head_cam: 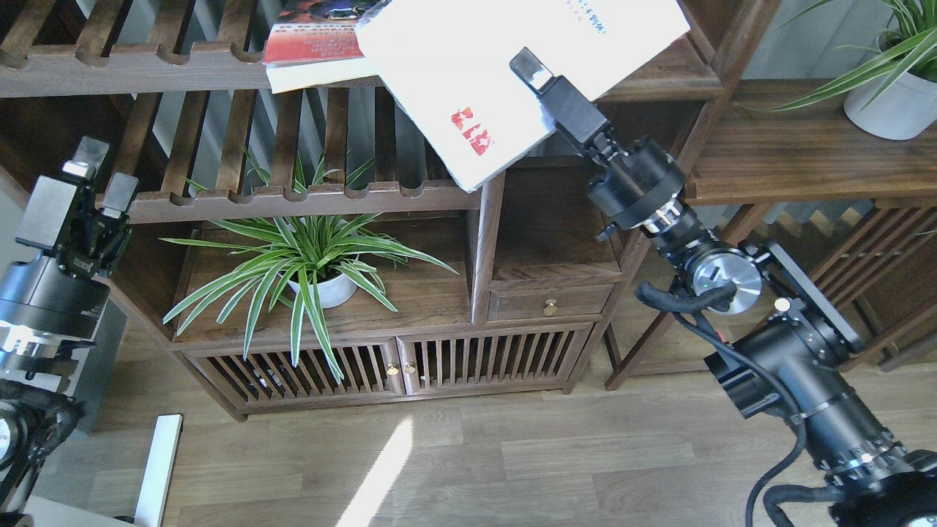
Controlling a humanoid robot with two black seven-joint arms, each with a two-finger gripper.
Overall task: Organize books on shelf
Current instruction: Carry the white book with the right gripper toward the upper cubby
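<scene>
My right gripper (538,73) is shut on the large white book with red characters (505,66). It holds the book tilted, in front of the solid-plank shelf (659,77) at the top centre-right, and the book hides the compartment's inside. A red-orange book with a dark picture (315,33) lies on a pale book (322,73) on the slatted rack at the top. My left gripper (101,179) is open and empty at the far left, level with the lower rack. The slim yellow and red books are hidden.
Two slatted racks (307,194) fill the bookcase's left side. A potted spider plant (315,271) stands below them. A small drawer (549,301) and slatted doors (381,369) are low down. Another potted plant (889,102) stands on a side shelf at the right.
</scene>
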